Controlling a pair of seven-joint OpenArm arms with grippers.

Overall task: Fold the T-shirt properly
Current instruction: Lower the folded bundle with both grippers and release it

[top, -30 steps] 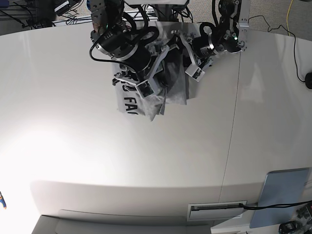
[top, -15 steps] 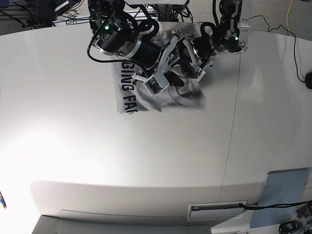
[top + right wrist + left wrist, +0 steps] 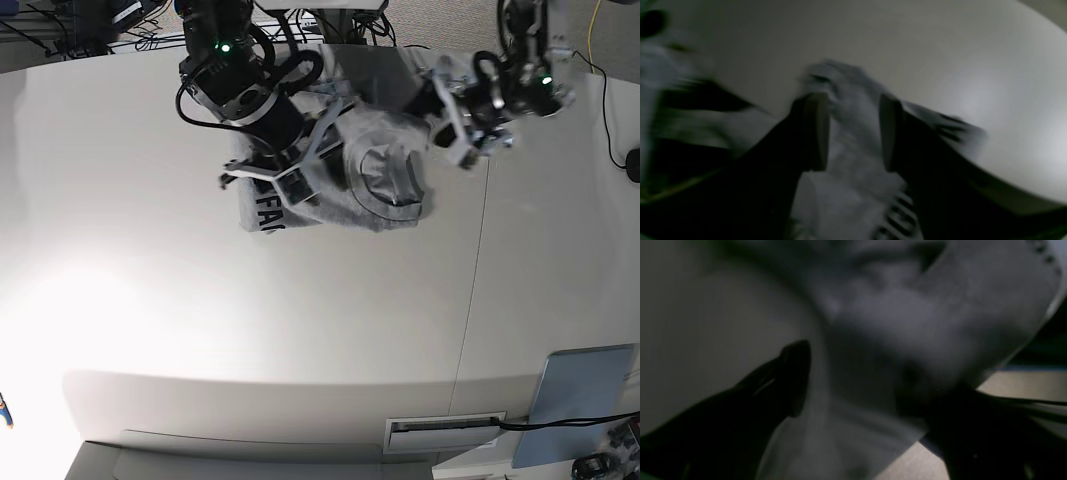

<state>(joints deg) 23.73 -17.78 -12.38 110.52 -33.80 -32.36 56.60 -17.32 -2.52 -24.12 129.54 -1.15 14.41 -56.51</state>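
One T-shirt (image 3: 370, 185) lies bunched at the far middle of the worktop (image 3: 300, 330), lettering at its left edge. Two pincers: right pincer (image 3: 853, 133) spread over the cloth, left pincer (image 3: 470, 140) spread, clear of it. Folding step unfinished; next move likely needs regrasping and flattening.

The T-shirt (image 3: 345, 185) lies bunched at the far middle of the white counter (image 3: 300, 330). The right pincer (image 3: 282, 180) hangs over the shirt's lettered edge, its two fingers apart; the left pincer (image 3: 462, 140), fingers spread, stands just beside the shirt's other edge. The near half of the counter is open; a grey-blue panel (image 3: 578, 395) occupies the near corner.
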